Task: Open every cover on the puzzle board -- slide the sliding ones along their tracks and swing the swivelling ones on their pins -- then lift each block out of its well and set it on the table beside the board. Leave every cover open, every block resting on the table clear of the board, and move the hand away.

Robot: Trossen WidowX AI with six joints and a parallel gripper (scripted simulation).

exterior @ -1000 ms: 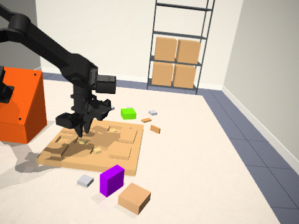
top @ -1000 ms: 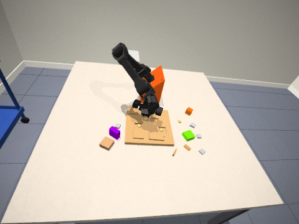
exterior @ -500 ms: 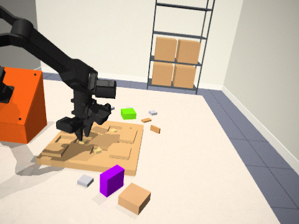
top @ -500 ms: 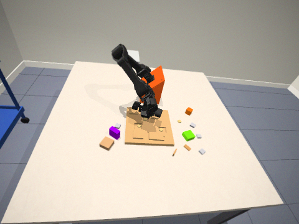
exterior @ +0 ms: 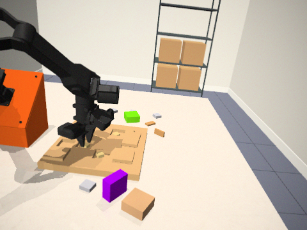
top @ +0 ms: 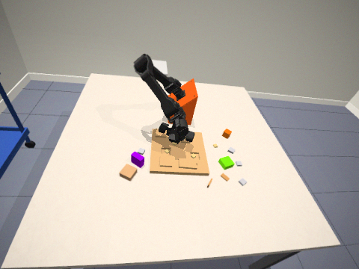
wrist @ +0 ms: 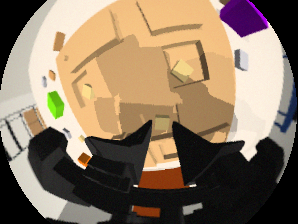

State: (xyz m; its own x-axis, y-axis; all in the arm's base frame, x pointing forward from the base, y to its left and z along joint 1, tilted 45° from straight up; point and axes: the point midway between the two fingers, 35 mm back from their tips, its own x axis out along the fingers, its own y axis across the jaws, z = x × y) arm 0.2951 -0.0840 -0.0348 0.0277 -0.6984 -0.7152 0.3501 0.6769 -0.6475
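The tan puzzle board lies flat in the middle of the table, with several flat tan covers on it, such as one cover at its near right. Small pale yellow blocks sit in wells: one block and another block. My gripper points down, low over the board's back part near the arm's base. Its fingers stand a little apart with a small pale yellow block in view between their tips. What lies right under the tips is the board.
Beside the board are a purple block, a flat tan block, a green block, an orange cube, a small yellow block and grey tiles. The orange base box stands behind.
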